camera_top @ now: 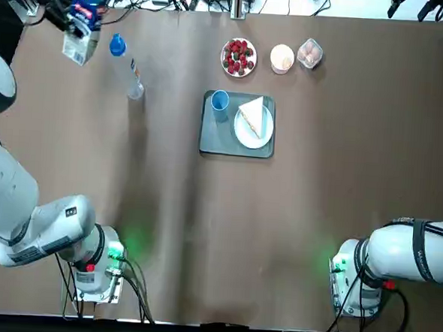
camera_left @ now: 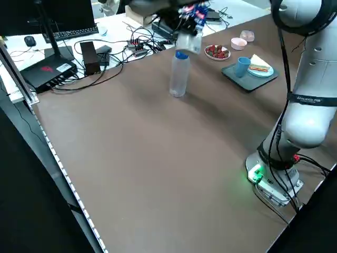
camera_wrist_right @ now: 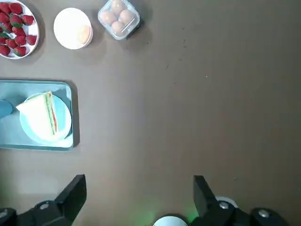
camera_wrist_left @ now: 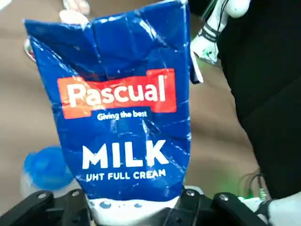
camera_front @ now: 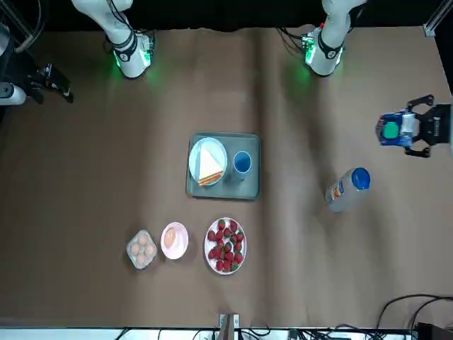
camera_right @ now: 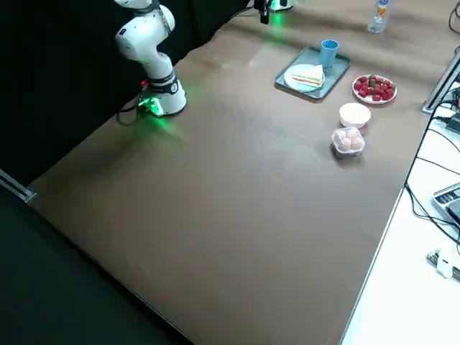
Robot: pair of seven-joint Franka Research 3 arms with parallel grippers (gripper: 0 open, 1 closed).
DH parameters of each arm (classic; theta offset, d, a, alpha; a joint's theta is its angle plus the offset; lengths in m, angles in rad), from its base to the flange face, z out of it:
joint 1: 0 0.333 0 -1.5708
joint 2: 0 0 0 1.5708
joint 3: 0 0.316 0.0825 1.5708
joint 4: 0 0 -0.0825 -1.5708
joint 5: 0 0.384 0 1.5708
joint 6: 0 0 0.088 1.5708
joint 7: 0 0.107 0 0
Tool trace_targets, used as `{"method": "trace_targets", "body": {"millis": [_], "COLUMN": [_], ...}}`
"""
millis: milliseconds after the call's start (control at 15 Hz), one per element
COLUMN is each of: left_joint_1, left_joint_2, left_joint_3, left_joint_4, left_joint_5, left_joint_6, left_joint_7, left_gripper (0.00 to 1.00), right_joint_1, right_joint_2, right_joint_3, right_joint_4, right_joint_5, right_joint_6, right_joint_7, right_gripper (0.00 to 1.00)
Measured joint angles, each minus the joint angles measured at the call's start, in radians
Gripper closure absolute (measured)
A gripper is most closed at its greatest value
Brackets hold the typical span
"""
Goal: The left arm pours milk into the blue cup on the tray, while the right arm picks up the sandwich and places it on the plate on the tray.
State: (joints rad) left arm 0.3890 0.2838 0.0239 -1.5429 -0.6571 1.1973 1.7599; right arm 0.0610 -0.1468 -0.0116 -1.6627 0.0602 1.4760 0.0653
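Observation:
My left gripper (camera_front: 419, 132) is shut on the milk (camera_top: 83, 23), a blue-and-white carton (camera_wrist_left: 122, 108) held in the air over the table's left side, roughly above the clear bottle (camera_top: 127, 68). The dark tray (camera_top: 215, 139) sits mid-table toward the far side. On it stand the blue cup (camera_top: 219, 101) and the white plate (camera_top: 262, 137). The sandwich (camera_top: 252, 116) lies on that plate. My right gripper (camera_wrist_right: 138, 197) hangs open and empty high over the table's right side (camera_front: 58, 83), well apart from the tray (camera_wrist_right: 28, 141).
Behind the tray stand a dish of strawberries (camera_top: 239, 57), a small white bowl (camera_top: 281, 58) and a clear box of eggs (camera_top: 310, 52). Cables and gear line the far edge. The bottle's blue cap (camera_wrist_left: 44, 167) shows below the carton.

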Motion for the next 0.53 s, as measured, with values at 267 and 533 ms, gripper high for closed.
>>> {"method": "trace_targets", "body": {"millis": [267, 533], "left_joint_1": [0.156, 0.235], "left_joint_2": [0.129, 0.289], "left_joint_3": [0.0, 0.0], "left_joint_4": [-0.004, 0.001], "left_joint_5": [-0.03, -0.071], "left_joint_6": [-0.005, -0.003], "left_joint_7": [0.204, 0.408], "left_gripper": [0.5, 0.49], "right_joint_1": [0.0, 0.0], "right_joint_2": [0.0, 0.0], "right_joint_3": [-0.002, -0.004], "right_joint_4": [0.0, 0.0], "right_joint_5": [0.0, 0.0], "right_joint_6": [0.0, 0.0], "right_joint_7": [0.0, 0.0], "right_gripper": [0.0, 0.0]}}
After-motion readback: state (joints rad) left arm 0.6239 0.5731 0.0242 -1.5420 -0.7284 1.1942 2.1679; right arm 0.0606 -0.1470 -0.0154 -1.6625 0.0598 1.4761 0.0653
